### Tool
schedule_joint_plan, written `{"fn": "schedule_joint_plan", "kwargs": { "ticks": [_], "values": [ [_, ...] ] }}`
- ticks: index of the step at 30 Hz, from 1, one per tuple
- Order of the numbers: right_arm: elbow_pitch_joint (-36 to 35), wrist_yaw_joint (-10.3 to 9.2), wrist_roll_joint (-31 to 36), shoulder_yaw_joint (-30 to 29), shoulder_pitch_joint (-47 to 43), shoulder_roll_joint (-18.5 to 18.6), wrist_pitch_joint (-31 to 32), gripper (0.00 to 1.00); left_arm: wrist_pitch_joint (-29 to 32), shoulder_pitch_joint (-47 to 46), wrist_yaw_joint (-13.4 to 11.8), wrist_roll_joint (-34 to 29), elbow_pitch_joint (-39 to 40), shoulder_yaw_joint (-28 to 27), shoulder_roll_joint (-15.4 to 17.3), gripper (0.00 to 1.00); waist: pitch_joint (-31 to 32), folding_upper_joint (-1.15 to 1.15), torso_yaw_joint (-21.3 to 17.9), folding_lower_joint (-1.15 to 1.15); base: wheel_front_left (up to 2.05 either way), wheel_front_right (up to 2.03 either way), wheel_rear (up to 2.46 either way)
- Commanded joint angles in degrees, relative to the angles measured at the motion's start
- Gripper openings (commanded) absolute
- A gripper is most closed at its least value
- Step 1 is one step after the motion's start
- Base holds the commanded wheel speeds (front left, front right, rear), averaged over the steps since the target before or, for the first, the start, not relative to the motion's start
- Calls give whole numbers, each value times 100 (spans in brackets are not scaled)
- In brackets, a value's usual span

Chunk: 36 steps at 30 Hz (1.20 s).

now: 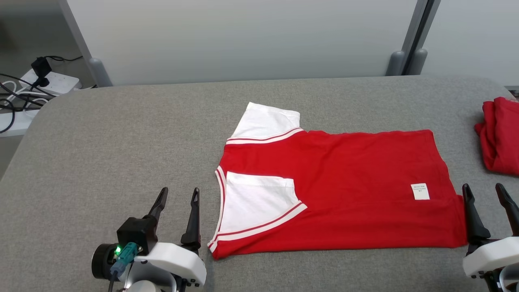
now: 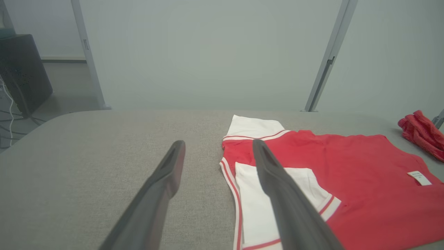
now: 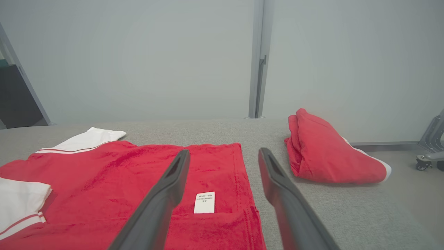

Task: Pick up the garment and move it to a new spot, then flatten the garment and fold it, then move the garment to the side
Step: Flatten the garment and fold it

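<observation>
Red garment (image 1: 348, 182) with white sleeves, laid on the grey tabletop (image 1: 101, 134) right of centre in the head view, with the collar end turned toward the robot's left and the hem toward its right. The cloth is seen lying flat and largely free of wrinkles. The near sleeve (image 1: 255, 200) is turned inward over the red body, whereas the far sleeve (image 1: 265, 121) projects beyond the far edge. A white label (image 1: 420, 191) is exposed on the upper face close to the hem, from which a lengthwise fold of the near side is judged to be in place, though a doubled near edge cannot be confirmed. The left pincer (image 1: 180, 190) is held with its fingers spread and nothing between them, just beside the collar end. The right pincer (image 1: 483, 186) is likewise spread and empty at the near hem corner, and contact with the cloth cannot be told. A second red garment (image 1: 500, 134), bundled, is shown near the tabletop's right edge, apart from the first. Relocation and flattening are judged complete and folding only begun. Left to be done are the turning-in of the far sleeve and far side, any crosswise folding, and removal of the folded garment to the side.
</observation>
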State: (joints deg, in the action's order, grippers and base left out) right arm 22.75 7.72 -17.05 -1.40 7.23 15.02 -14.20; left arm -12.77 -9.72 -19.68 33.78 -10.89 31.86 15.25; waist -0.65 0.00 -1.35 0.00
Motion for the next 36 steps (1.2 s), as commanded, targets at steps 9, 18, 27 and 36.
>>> {"fn": "schedule_joint_plan", "kwargs": {
  "ticks": [9, 18, 27, 36],
  "values": [
    [-774, -23, 131, 186, -26, -143, -80, 100, -216, -856, 347, -470, 110, -336, -220, 100, -538, 0, -244, 0, 0, 0, 0],
    [-805, -23, 102, 323, 362, -140, -80, 100, 283, -2289, 565, -383, -703, -330, -529, 100, -1246, 0, -436, 0, 0, 0, 0],
    [-867, -23, 140, 411, 658, -173, -80, 100, 969, -3740, 758, -319, -1881, -291, -753, 100, -1797, 0, -674, 0, 0, 0, 0],
    [-942, -23, 165, 554, 1081, -140, -80, 100, 1759, -5415, 1011, -165, -3483, -304, -957, 100, -2556, 0, -904, 0, 0, 0, 0]
  ]
}}
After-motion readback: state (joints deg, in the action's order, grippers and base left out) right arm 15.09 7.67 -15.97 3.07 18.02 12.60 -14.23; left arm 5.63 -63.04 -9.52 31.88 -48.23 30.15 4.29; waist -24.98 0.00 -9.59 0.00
